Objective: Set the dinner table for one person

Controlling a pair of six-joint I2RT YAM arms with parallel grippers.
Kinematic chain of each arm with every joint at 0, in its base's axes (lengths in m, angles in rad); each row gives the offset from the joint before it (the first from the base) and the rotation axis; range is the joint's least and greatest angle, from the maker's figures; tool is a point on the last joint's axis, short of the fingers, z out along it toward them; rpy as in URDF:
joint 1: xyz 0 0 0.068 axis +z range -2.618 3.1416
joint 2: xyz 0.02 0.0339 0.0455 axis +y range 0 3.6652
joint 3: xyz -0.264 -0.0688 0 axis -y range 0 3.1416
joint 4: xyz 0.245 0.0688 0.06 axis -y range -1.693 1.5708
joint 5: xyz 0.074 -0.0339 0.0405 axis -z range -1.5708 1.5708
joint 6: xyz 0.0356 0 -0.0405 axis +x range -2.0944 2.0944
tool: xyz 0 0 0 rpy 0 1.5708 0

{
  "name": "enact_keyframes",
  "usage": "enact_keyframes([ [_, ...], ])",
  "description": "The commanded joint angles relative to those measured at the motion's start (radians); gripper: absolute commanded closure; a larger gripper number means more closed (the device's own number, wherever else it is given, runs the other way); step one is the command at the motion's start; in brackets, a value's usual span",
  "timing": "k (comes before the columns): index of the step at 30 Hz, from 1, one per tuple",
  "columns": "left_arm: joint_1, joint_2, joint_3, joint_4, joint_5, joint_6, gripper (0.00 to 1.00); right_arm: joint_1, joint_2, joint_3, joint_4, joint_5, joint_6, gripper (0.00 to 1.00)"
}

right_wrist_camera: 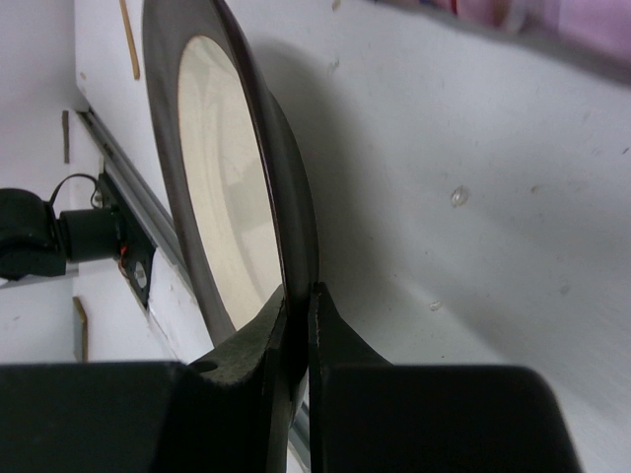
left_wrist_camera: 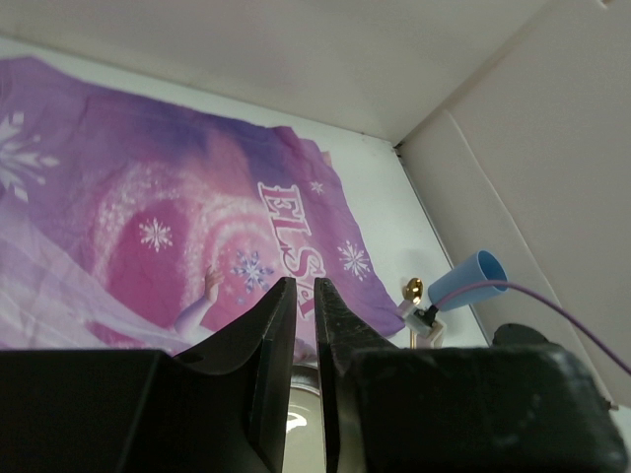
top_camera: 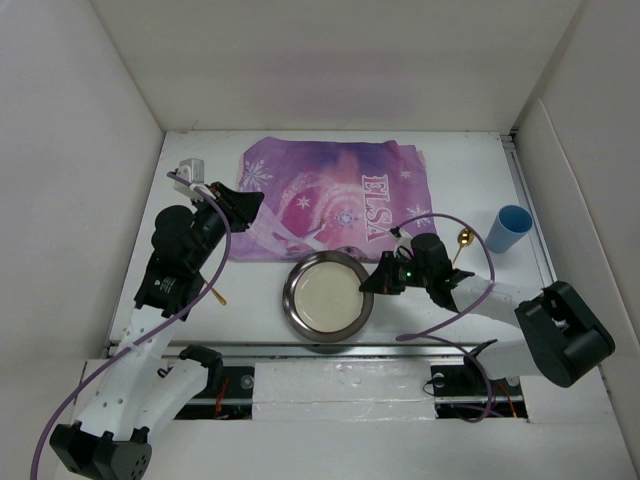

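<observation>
The dinner table (top_camera: 470, 190) is a plain white top. A round plate (top_camera: 328, 300) with a dark rim and a cream middle is held up near its front edge. My right gripper (top_camera: 378, 278) is shut on the plate's right rim. In the right wrist view the rim of the plate (right_wrist_camera: 212, 168) runs down between the fingers of that gripper (right_wrist_camera: 301, 289). My left gripper (top_camera: 252, 203) hovers at the left edge of the purple ELSA placemat (top_camera: 320, 190). In the left wrist view the jaws of this gripper (left_wrist_camera: 306, 284) stand almost together, and part of the plate shows in the thin slit.
A blue cup (top_camera: 510, 230) lies at the right with a gold spoon (top_camera: 464, 238) beside it. A thin gold utensil (top_camera: 217, 294) lies left of the plate. A small white-grey camera (top_camera: 190, 168) sits on my left arm. White walls ring the table and a metal rail (top_camera: 300, 347) edges its front.
</observation>
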Motion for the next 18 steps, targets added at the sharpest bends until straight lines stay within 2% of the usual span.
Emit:
enact_keyframes([
  [1, -0.003, 0.015, 0.09, -0.09, 0.077, 0.138, 0.83, -0.059, -0.068, 0.234, -0.04, 0.003, -0.026, 1.0],
  [3, -0.003, 0.015, 0.085, -0.089, 0.074, 0.155, 0.8, -0.073, -0.023, 0.28, -0.044, -0.008, -0.026, 1.0],
  [7, 0.011, 0.017, 0.046, -0.079, 0.077, 0.18, 0.77, -0.124, 0.166, 0.537, -0.048, -0.041, -0.029, 1.0],
  [10, 0.034, 0.0, 0.042, -0.092, 0.071, 0.194, 0.76, -0.156, 0.296, 0.621, 0.019, -0.046, 0.025, 1.0],
  [18, 0.034, -0.037, 0.038, -0.086, 0.057, 0.198, 0.73, -0.23, 0.505, 0.854, 0.026, -0.075, 0.095, 1.0],
])
